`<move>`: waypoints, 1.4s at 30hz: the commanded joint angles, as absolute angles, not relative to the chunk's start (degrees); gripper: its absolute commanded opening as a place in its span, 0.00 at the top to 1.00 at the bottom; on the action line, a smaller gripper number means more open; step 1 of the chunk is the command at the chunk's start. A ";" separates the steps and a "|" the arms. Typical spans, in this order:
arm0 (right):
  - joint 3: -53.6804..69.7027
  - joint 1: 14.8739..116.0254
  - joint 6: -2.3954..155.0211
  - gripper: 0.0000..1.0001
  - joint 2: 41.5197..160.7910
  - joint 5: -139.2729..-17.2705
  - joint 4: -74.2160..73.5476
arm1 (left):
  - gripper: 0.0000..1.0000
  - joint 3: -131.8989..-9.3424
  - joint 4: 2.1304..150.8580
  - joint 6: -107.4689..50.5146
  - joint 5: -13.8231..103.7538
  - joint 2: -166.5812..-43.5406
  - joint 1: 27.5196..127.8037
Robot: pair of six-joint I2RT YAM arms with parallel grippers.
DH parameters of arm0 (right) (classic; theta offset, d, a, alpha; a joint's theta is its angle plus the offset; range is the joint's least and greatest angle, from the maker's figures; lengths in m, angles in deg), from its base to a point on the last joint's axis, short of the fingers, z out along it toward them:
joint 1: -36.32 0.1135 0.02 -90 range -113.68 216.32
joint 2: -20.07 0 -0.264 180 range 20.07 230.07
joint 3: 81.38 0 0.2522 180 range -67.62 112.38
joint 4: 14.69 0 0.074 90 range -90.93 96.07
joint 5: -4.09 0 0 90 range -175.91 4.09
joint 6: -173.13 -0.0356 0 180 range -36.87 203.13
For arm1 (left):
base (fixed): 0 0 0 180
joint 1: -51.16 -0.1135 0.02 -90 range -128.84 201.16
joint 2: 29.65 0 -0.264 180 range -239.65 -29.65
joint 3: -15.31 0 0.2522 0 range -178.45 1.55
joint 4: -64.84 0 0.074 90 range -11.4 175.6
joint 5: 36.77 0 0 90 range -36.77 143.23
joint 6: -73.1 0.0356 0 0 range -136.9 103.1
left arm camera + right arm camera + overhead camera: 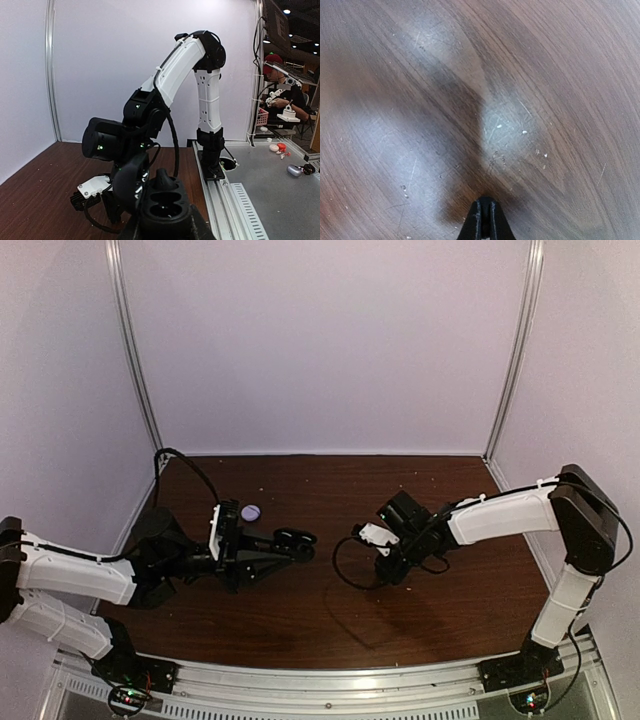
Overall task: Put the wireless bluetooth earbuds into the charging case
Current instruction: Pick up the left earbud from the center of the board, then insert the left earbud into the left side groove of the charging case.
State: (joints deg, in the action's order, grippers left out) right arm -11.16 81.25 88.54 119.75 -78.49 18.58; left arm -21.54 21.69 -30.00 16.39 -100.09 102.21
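Two wells in the black oval charging case (165, 202), pinched by left gripper (288, 539) jaws; seemingly one rounded black earbud (162, 179) seated in its far well. Right of the case, right gripper (484, 214) jaws closed on a small black earbud. Likely featherlight and slick; best pinched across the body.

Top external: high behind both bases, angled down over table (330, 610). Left wrist: level, past charging case (165, 202) toward right arm (185, 70), shared overhead. Right wrist: close, facing table ahead of right gripper (484, 215).
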 commanded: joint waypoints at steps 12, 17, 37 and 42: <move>-5.90 80.91 89.19 1.00 103.05 -70.88 20.56 | 1.00 -19.71 17.14 -31.06 17.49 -99.21 100.74; -3.34 81.68 91.40 1.00 95.89 -61.38 19.57 | 1.00 -20.25 17.80 -31.69 17.31 -100.16 100.29; 12.64 98.19 98.55 1.00 101.69 -56.01 21.56 | 1.00 -24.44 21.55 -30.66 11.42 -104.12 100.31; 14.00 101.05 99.98 1.00 104.70 -56.87 21.63 | 1.00 -24.47 20.63 -31.57 10.57 -105.05 100.38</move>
State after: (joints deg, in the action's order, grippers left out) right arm 11.66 99.30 97.98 103.47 -55.37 21.05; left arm -22.81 23.16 -30.94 12.34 -104.31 100.70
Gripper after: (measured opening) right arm 0.036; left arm 0.239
